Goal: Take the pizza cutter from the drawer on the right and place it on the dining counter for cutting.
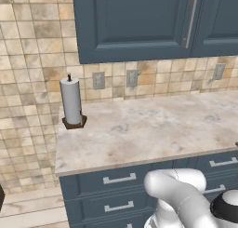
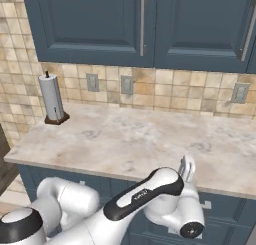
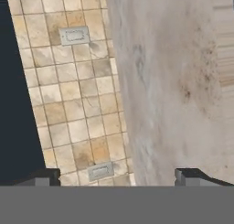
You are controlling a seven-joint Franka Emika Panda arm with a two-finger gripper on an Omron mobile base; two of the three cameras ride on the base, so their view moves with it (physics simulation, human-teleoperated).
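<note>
Jaws (image 3: pixel 117 176) spread wide, nothing in them, looking along the marbled tabletop (image 1: pixel 153 124). A paper towel roll (image 1: pixel 71 101) stands at its left end.

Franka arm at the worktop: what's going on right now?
Nothing is being handled. The gripper is open and empty, facing the marbled worktop and tiled backsplash. The navy drawers below are all shut, so the pizza cutter fetch hasn't started. A paper towel roll stands at the worktop's left end.
</note>
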